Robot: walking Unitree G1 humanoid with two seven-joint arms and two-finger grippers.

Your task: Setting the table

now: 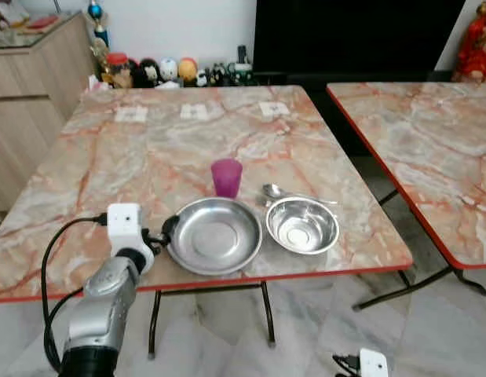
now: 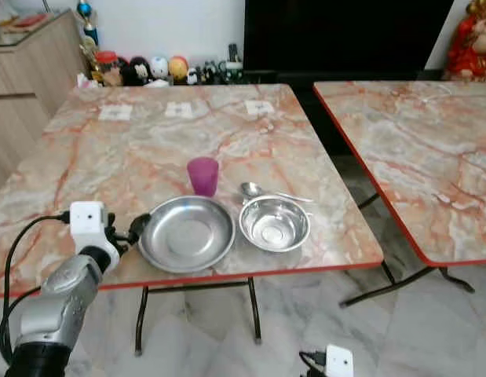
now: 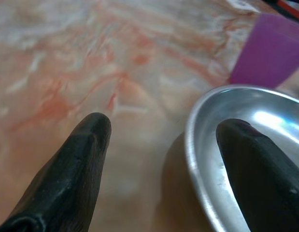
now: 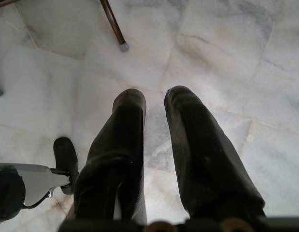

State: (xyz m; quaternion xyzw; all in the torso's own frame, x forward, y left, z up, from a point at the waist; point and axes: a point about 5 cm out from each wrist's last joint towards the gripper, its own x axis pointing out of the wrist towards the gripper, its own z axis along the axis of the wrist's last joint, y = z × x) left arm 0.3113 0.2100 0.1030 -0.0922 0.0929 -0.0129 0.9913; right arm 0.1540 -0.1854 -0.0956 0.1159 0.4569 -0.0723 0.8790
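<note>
The left gripper point(image 3: 159, 145), fingers spread wide, straddled the rim of the shallow round steel plate point(image 1: 214, 234) near the marble-patterned counter point(image 1: 148, 149) edge. Light, stiff and probably slippery, it seemed best pinched at that thin rim. The right gripper point(image 4: 155, 104) hung idle, fingers slightly parted.

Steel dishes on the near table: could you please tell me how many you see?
2: a wide steel plate near the front edge, and a steel bowl beside it to its right.

Soft, even daylight; mild glare on the plate point(image 1: 214, 235); left wrist view blurred up close, head views slightly blurred.
</note>
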